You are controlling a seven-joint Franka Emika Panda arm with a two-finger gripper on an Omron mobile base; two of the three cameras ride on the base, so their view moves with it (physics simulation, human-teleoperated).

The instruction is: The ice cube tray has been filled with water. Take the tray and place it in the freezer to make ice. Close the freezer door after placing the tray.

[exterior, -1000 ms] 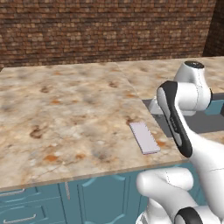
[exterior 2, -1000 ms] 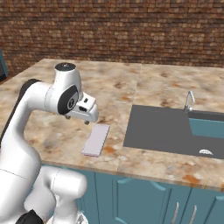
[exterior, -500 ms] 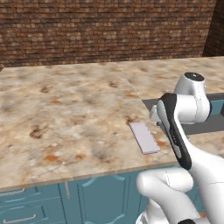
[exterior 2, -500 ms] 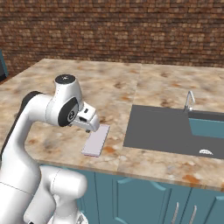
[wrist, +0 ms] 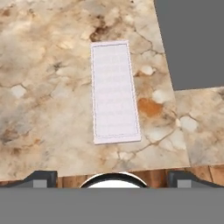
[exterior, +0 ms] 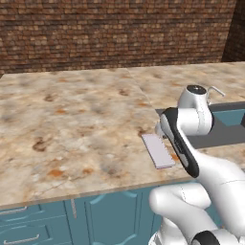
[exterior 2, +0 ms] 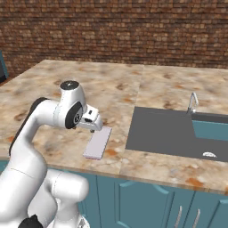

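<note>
While lying flat on the marble-patterned counter (exterior: 72,124), ice cube tray (exterior: 158,150) at centre right of the left base view, long axis running away from the front edge, near end close to that edge. Just right of it, the white arm, folded over, partly covering the tray's far right corner. Further right, dark sink basin (exterior: 225,129) at the right edge, with a curved faucet (exterior: 216,90) above it. Brick wall (exterior: 115,33) across the top; teal cabinet fronts (exterior: 95,217) along the bottom.

In the right base view, arm at left, gripper (exterior 2: 94,128) just left of centre, hanging above the tray's (exterior 2: 98,142) far end; fingers mostly hidden by the hand. Sink basin (exterior 2: 169,131) to the right, well apart from the tray, faucet (exterior 2: 193,102) at its far side.

In the hand view, tray (wrist: 114,91) centred, pale lavender, untouched. Grey sink corner (wrist: 192,43) at upper right. Two dark fingertips (wrist: 40,178) low at left and right, spread wide, nothing between them.
</note>
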